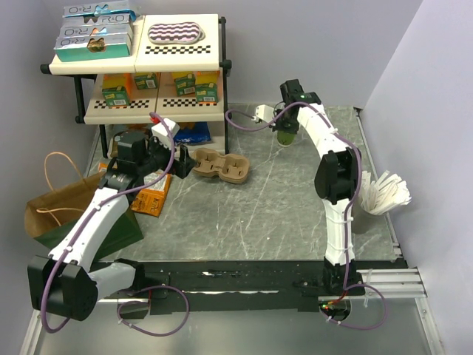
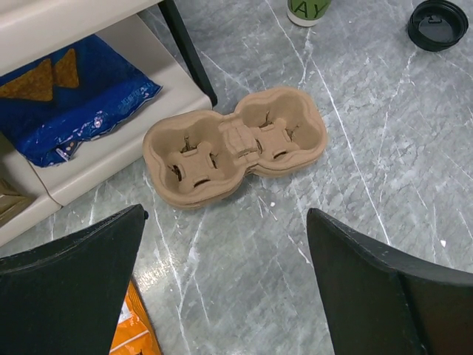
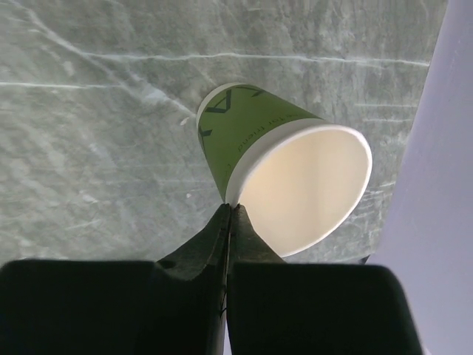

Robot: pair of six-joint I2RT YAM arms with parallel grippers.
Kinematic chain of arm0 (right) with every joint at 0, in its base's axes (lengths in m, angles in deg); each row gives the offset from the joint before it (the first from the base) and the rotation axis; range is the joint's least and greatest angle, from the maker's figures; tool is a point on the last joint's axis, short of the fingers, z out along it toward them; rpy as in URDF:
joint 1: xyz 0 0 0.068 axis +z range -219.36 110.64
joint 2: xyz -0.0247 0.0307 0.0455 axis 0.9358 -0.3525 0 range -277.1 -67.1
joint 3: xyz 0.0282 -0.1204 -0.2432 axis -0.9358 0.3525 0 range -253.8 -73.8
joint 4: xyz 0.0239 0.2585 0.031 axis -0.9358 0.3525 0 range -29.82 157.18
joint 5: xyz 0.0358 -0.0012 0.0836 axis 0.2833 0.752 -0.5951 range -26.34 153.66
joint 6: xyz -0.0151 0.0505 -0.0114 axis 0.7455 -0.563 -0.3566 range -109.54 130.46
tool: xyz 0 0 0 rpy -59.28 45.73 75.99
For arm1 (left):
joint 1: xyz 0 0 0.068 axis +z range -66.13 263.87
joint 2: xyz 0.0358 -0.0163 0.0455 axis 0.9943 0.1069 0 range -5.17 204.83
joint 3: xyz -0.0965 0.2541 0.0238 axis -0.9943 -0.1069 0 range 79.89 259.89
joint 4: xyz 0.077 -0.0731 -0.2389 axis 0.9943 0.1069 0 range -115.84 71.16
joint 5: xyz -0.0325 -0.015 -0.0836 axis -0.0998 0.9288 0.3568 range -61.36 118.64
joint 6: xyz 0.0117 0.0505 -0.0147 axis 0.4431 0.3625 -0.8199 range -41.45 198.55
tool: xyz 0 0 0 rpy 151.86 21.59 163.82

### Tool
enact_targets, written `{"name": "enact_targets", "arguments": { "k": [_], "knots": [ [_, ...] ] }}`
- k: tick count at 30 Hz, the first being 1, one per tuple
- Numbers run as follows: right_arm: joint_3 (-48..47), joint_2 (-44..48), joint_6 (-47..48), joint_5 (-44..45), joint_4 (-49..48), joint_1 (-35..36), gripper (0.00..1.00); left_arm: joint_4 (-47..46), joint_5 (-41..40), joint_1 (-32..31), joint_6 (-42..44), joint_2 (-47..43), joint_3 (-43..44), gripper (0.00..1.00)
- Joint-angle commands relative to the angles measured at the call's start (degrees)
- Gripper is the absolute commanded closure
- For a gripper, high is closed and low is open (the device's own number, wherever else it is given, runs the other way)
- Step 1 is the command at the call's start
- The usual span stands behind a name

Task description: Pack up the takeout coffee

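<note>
The work surface is a grey veined table (image 1: 281, 214) enclosed by pale lilac walls, with a shelf rack (image 1: 133, 66) at its far left corner.

1. At the left edge we find a brown paper bag (image 1: 55, 211) lying beside the left arm. We take it to be the final destination, although nothing is in it that we can see.
2. The left gripper (image 2: 225, 214) hangs above the table with its fingers spread wide and nothing between them. It is pointed at the cup carrier (image 2: 235, 144).
3. The cup carrier is a brown moulded-pulp tray lying flat in front of the shelf rack, and both of its wells are unfilled.
4. Farther right, near the back of the table, the right gripper (image 3: 230, 211) has its fingers pressed together on the rim wall of the green cup (image 3: 251, 129). The cup is open-topped and shows a bare cream interior. We cannot tell whether its base touches the table.
5. A black lid (image 2: 437, 24) lies on the table near the cup, apart from it.

Recommended handling: a rim pinch deforms thin paper easily, so we judge that the grip should be light. Carry the cup upright, centre it over one well, and lower it straight down before releasing.
</note>
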State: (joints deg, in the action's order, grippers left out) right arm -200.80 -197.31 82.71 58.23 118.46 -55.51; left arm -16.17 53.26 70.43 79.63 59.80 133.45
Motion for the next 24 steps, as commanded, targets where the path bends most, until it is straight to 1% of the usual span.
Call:
{"name": "enact_targets", "arguments": {
  "k": [1,2,6,9,10,12,13,15,16,17,20,22,24],
  "knots": [
    [1.1,11.2,-0.8,-4.8,4.2,1.7,1.0,-2.4,1.3,0.0,0.4,-2.2,-1.1,0.03],
    [2.5,14.1,-1.2,-6.9,5.2,2.1,1.0,-2.5,1.4,0.0,0.2,-2.2,-1.4,0.03],
    [8.9,21.8,-4.5,-10.6,9.7,5.0,1.0,-3.0,2.3,-0.1,-0.7,-2.4,-2.1,0.03],
    [15.2,27.8,-7.3,-12.8,11.1,8.6,1.0,-3.3,2.6,0.0,-0.6,-2.0,-2.1,0.03],
    [18.7,30.8,-8.1,-13.0,11.0,11.0,1.0,-3.2,2.5,0.0,-0.7,-1.9,-2.1,0.03],
    [22.2,33.6,-10.2,-13.4,10.5,13.6,1.0,-3.7,2.2,-0.1,-0.6,-1.4,-2.1,0.03],
    [25.4,36.0,-10.6,-13.1,10.3,17.0,1.0,-3.7,1.8,0.0,-0.7,-1.3,-2.1,0.03],
    [28.5,38.2,-11.8,-11.9,9.7,20.6,1.0,-3.7,1.3,0.0,-0.7,-0.9,-2.1,0.03],
    [31.4,40.3,-12.2,-10.7,8.7,22.2,1.0,-3.6,0.7,-0.1,-3.2,-0.8,-2.1,0.03],
    [32.9,41.2,-12.7,-9.8,8.1,25.6,1.0,-3.6,-0.8,-0.1,-3.6,-0.7,-2.2,0.03],
    [36.3,43.1,-16.2,-6.5,6.1,30.3,1.0,-2.6,-2.0,0.0,-5.7,-0.5,-3.1,0.03],
    [36.3,42.6,-17.8,-5.6,6.5,31.2,1.0,-1.9,-1.9,-0.1,-7.3,-0.4,-3.4,0.03],
    [37.0,42.3,-19.9,-2.8,5.5,33.0,1.0,-1.6,-2.3,-0.1,-9.2,-0.5,-3.7,0.03]
  ]
}}
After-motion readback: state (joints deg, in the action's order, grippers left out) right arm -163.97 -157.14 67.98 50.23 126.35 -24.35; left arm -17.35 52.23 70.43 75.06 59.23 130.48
